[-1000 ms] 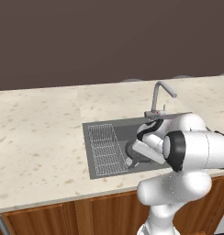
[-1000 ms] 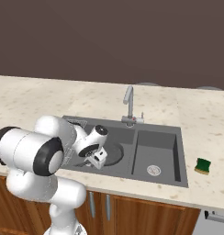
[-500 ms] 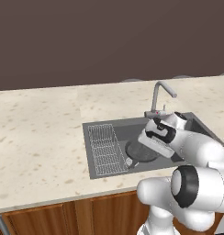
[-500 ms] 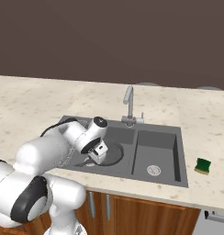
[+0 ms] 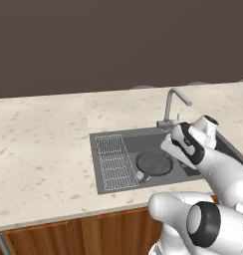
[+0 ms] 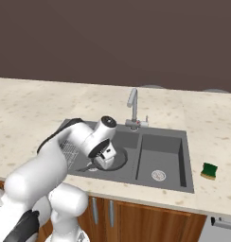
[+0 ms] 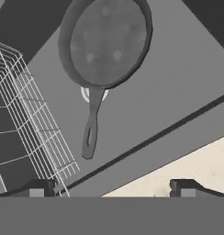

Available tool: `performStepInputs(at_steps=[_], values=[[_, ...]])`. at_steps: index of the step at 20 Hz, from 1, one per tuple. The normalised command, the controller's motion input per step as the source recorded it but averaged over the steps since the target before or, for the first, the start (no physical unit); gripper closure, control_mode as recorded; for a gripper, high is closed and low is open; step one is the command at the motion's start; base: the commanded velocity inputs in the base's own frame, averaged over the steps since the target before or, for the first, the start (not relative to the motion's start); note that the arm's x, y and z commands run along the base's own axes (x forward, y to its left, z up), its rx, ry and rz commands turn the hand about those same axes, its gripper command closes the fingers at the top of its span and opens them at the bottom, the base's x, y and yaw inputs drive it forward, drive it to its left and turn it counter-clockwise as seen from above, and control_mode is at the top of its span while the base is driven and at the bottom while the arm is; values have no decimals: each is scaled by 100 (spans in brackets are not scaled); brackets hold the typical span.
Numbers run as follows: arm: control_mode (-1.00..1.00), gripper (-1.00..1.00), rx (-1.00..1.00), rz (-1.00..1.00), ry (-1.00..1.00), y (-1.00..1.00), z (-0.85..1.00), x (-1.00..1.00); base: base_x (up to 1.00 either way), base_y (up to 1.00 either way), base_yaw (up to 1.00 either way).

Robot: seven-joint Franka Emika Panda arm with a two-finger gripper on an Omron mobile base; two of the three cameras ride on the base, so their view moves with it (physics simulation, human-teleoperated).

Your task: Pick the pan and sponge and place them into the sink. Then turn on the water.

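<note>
The dark round pan (image 5: 154, 163) lies flat in the left basin of the sink (image 5: 143, 142), its short handle pointing toward the front rim. In the hand view the pan (image 7: 107, 41) is seen from above on the basin floor (image 7: 178, 69). My gripper (image 7: 113, 188) hangs open above the basin's front part, apart from the pan, with nothing between its fingers. It shows over the basin in both base views (image 5: 167, 144) (image 6: 105, 159), partly covering the pan (image 6: 121, 159). The green and yellow sponge (image 6: 210, 170) sits on the counter right of the sink (image 6: 164, 146).
A wire rack (image 5: 113, 162) (image 7: 26, 119) lies in the left end of the basin beside the pan. The curved faucet (image 5: 173, 102) (image 6: 132, 106) stands behind the sink's middle with no stream showing. Speckled beige counter (image 5: 44, 149) surrounds the sink.
My arm has swung and lifted the hand up off the pan, which stays in the left basin. The jaws have stayed open.
</note>
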Motion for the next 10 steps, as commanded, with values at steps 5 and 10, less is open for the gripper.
performStepInputs(at_steps=[5, 10], values=[[-100, -100, 0, -5, 7, -38, 32, -22, 0, 0, 0], [-100, -100, -1, -3, 5, -41, 18, -25, 0, 0, 0]])
